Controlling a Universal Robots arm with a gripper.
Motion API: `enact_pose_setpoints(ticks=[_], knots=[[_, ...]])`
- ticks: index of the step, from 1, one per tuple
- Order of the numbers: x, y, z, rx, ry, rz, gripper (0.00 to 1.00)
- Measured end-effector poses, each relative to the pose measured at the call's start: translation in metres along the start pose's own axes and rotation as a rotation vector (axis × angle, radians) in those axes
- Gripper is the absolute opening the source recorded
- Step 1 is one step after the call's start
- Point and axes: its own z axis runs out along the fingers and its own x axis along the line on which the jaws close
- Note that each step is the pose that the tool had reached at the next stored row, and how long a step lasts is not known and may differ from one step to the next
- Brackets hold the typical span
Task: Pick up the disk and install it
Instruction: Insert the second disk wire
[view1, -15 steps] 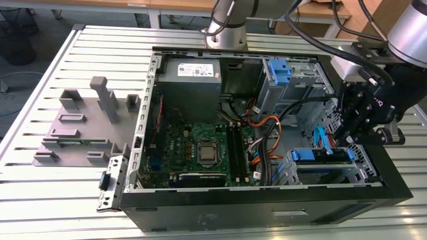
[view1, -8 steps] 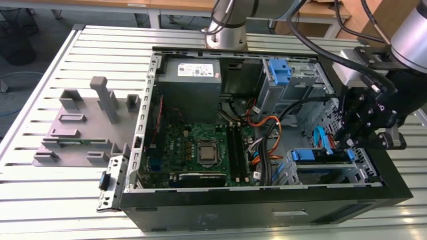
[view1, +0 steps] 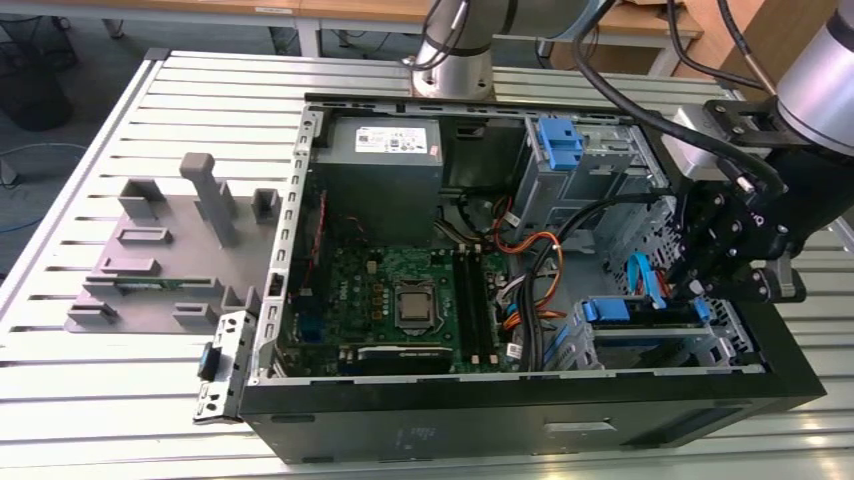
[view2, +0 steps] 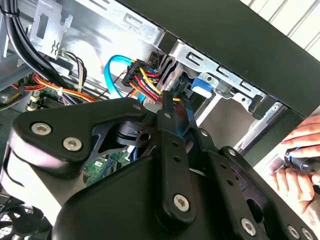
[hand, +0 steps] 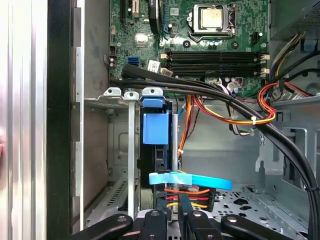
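The hand (view1: 721, 275) hangs at the right of the exterior view, over the right-hand edge of the open computer case (view1: 534, 415). In the first wrist view its fingers (hand: 165, 220) stand narrow, close against the rear end of the disk (hand: 159, 172); whether they actually pinch it I cannot tell. The disk sits on edge in the drive cage (hand: 117, 97) at the lower middle of that view, its blue bracket (hand: 155, 127) level with the cage's front tabs. There is little open room here: the cage's metal wall runs just beside the disk on one side, and a light blue flat cable (hand: 192, 180) crosses its rear, with red and yellow wires under it. Thick black cables (hand: 240, 107) sweep across above. Farther out lies the green circuit board (hand: 215, 45). In the exterior view's lower right the bracket (view1: 617, 310) shows inside the cage. The case rests on a slatted metal worktop (view1: 80, 370). A person's hand (view2: 300, 165) shows at the right edge of the second wrist view.
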Motion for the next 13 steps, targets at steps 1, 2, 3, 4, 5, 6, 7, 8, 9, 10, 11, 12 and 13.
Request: enact_pose_setpoints(ticks=[1, 2, 3, 4, 5, 6, 7, 8, 9, 10, 11, 12, 13], knots=[[0.0000, 0.0000, 0.0000, 0.0000, 0.0001, 0.000, 0.24], [0.0000, 0.0000, 0.0005, 0.0000, -0.0003, 0.000, 0.24], [0.0000, 0.0000, 0.0012, 0.0000, -0.0006, 0.000, 0.24], [0.0000, 0.0000, 0.0020, 0.0000, -0.0006, 0.000, 0.24], [-0.0001, 0.0000, 0.0027, 0.0000, -0.0003, 0.000, 0.24], [-0.0001, 0.0000, 0.0029, 0.0000, -0.0001, 0.000, 0.24], [-0.0001, 0.0000, 0.0029, 0.0000, -0.0001, 0.000, 0.24], [0.0000, 0.0000, 0.0028, 0.0000, 0.0000, 0.000, 0.24], [-0.0001, 0.0000, 0.0030, 0.0000, -0.0002, 0.000, 0.24], [-0.0001, 0.0000, 0.0035, 0.0000, -0.0005, 0.000, 0.24], [-0.0001, 0.0000, 0.0040, 0.0000, -0.0003, 0.000, 0.24], [-0.0001, 0.0000, 0.0042, 0.0000, 0.0000, 0.000, 0.24], [-0.0001, 0.0000, 0.0042, 0.0000, 0.0000, 0.000, 0.24]])
